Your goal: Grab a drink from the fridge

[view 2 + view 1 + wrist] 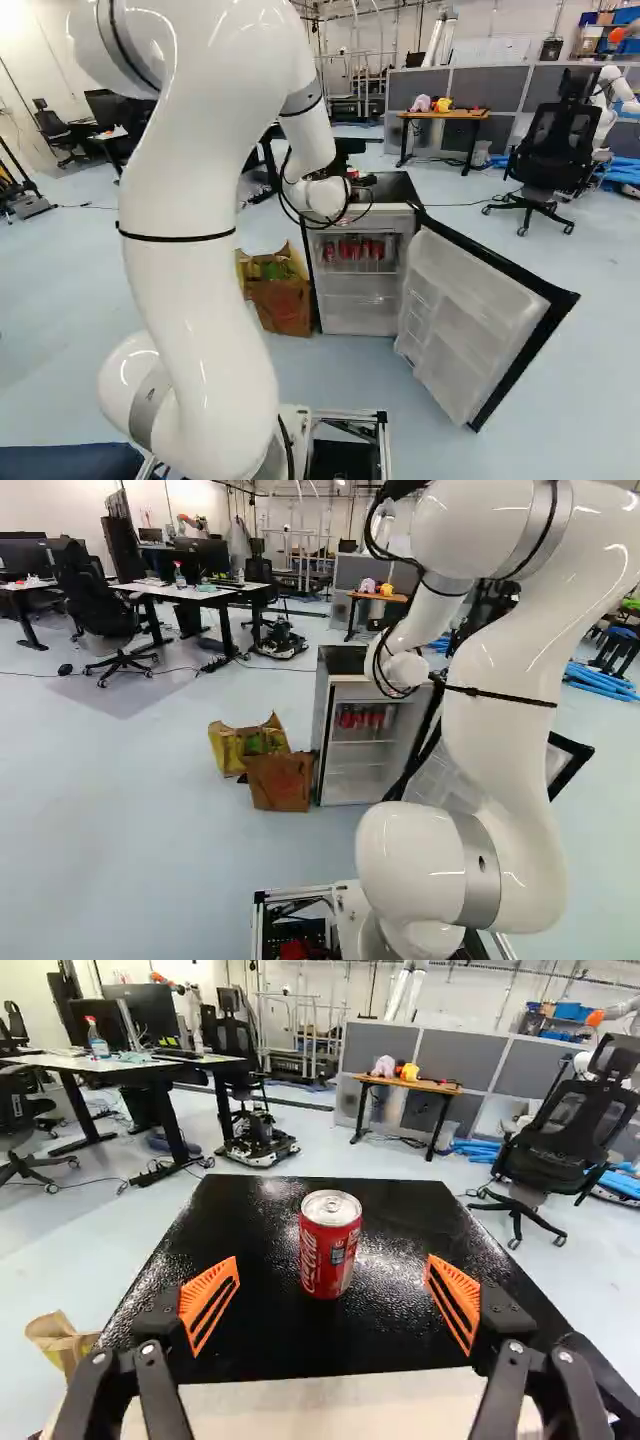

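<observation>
The tool (332, 1260) is wide open, its orange pads (210, 1302) apart and nothing gripped between them. The red soda can (330, 1245) stands upright on the black fridge top (400, 1230), straight ahead of the tool and nearly in the middle of its opening. Its long axis is vertical, so the two fingers, which stand to either side, suit its round wall well. The fridge door (480, 320) is open, and more red cans (366, 250) are on the shelf inside, but this single can on the top seems to be the one to grab. I judge that the next move is a level one — forward until the pads flank the can, then closing evenly. If one pad touches first, the can could slide or tip.
</observation>
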You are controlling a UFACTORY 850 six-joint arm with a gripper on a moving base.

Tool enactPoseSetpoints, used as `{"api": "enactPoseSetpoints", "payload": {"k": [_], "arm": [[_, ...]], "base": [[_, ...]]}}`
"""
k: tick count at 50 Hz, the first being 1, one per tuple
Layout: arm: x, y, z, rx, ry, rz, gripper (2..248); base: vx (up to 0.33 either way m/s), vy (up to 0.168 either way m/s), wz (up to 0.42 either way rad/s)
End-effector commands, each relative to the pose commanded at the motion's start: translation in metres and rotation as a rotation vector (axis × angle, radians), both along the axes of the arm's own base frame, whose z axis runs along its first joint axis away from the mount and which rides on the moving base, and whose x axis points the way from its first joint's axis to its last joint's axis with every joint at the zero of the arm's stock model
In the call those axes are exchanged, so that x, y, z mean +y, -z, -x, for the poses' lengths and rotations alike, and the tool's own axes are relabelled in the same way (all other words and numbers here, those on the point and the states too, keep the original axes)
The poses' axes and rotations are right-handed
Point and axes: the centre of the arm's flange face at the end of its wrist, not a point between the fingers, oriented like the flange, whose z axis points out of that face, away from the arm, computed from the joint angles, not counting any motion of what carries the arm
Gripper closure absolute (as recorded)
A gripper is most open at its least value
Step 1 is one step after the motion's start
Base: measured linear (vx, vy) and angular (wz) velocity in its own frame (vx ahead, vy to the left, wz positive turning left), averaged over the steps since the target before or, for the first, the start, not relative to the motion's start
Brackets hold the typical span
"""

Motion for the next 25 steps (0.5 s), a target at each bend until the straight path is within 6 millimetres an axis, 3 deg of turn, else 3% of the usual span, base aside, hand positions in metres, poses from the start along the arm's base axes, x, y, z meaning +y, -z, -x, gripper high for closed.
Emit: {"api": "enactPoseSetpoints", "payload": {"k": [25], "arm": [[-0.014,-0.009,0.044,0.008,0.051,-0.003,3]], "base": [[0.0,0.0,0.0]]}}
